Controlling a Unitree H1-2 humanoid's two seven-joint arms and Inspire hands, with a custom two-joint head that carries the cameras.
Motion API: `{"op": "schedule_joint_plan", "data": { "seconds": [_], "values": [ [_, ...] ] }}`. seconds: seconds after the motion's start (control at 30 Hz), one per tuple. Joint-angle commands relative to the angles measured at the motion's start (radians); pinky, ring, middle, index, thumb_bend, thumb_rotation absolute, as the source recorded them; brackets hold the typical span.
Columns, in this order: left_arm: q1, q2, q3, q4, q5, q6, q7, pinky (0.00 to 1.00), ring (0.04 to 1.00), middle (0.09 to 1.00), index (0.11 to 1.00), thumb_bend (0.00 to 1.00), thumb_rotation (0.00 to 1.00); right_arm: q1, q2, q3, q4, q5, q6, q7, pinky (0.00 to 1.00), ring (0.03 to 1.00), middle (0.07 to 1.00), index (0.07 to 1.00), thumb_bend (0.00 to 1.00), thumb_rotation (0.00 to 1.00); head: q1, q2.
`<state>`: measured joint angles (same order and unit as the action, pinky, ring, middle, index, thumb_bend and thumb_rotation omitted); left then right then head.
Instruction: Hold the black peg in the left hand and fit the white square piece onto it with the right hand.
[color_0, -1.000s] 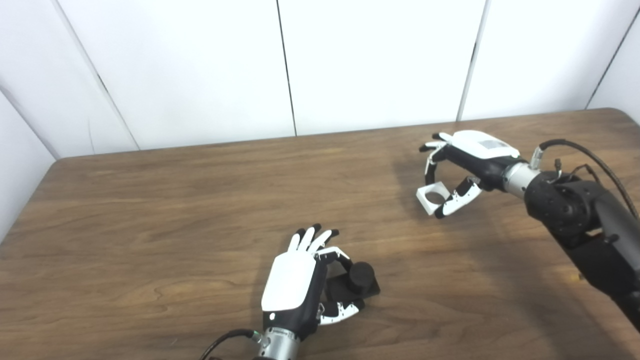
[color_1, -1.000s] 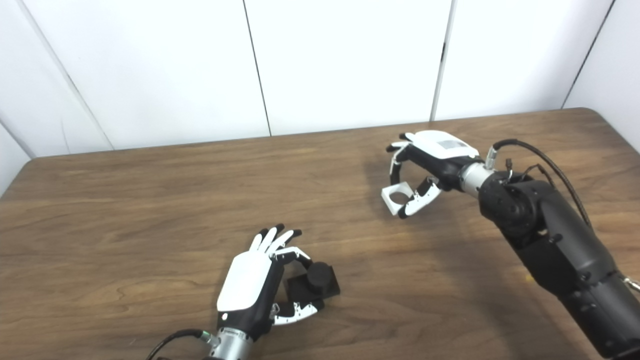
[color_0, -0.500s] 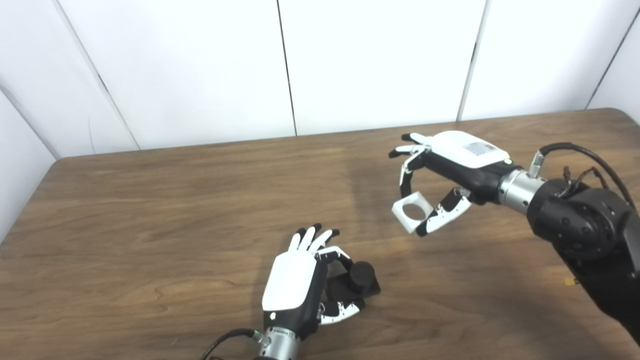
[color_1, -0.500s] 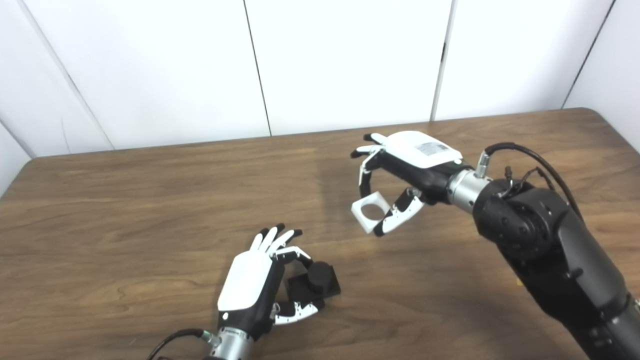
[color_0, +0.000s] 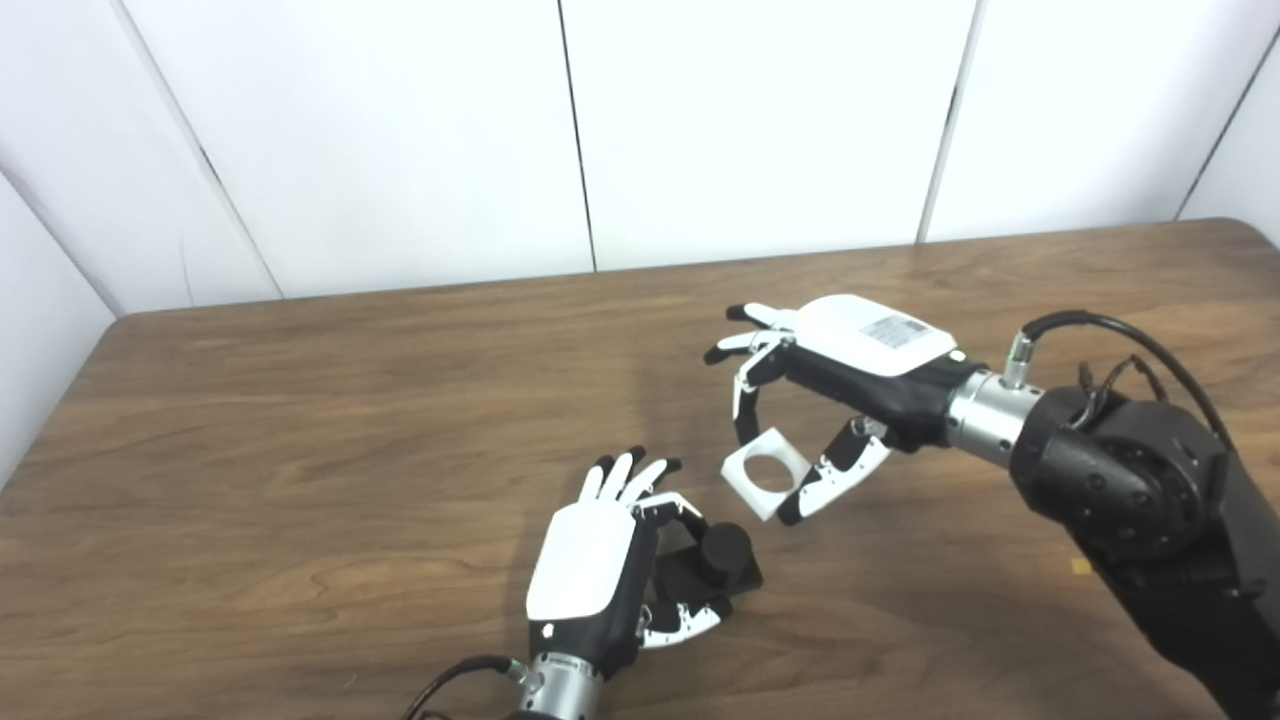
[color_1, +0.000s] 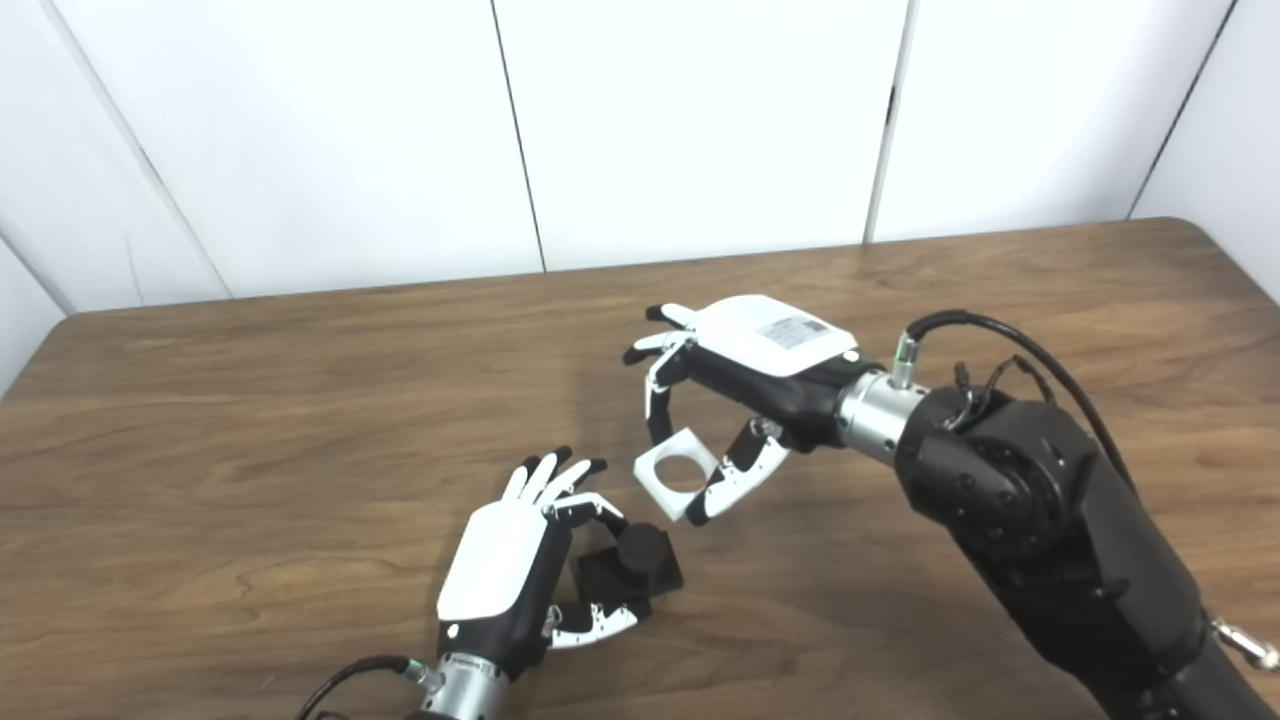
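Nearest the camera, the left hand lies low on the wooden worktop, white back upward. Its thumb and one of its fingers pinch the square base of the black peg, while the rest stretch forward, close together. The peg's round stub points up, its base sitting on the worktop.

Just beyond and to the right, the white square piece with its round hole hangs above the worktop, near the peg but apart from it. The right hand pinches it between thumb and a curled finger; its other fingers are spread. A small label sits on the back of that hand, its writing too small to read.

Farthest back stand white wall panels.
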<state>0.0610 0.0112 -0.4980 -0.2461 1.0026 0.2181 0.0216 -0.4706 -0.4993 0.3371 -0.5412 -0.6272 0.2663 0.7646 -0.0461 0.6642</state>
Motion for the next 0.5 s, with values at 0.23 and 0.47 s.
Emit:
{"op": "schedule_joint_plan", "data": {
  "seconds": [0.23, 0.47],
  "values": [
    [0.001, 0.004, -0.001, 0.011, 0.023, 0.023, -0.040, 1.00, 0.973, 0.896, 0.496, 0.50, 0.08, -0.033, 0.042, 0.002, -0.014, -0.016, -0.009, -0.005, 0.96, 1.000, 0.886, 0.492, 0.52, 0.16, -0.002, 0.004],
    [0.003, 0.002, -0.004, 0.008, 0.029, 0.024, -0.044, 1.00, 0.971, 0.895, 0.496, 0.50, 0.08, -0.023, 0.050, 0.027, 0.010, -0.035, -0.052, -0.023, 0.95, 1.000, 0.887, 0.492, 0.52, 0.17, -0.004, 0.007]
  ]
}}
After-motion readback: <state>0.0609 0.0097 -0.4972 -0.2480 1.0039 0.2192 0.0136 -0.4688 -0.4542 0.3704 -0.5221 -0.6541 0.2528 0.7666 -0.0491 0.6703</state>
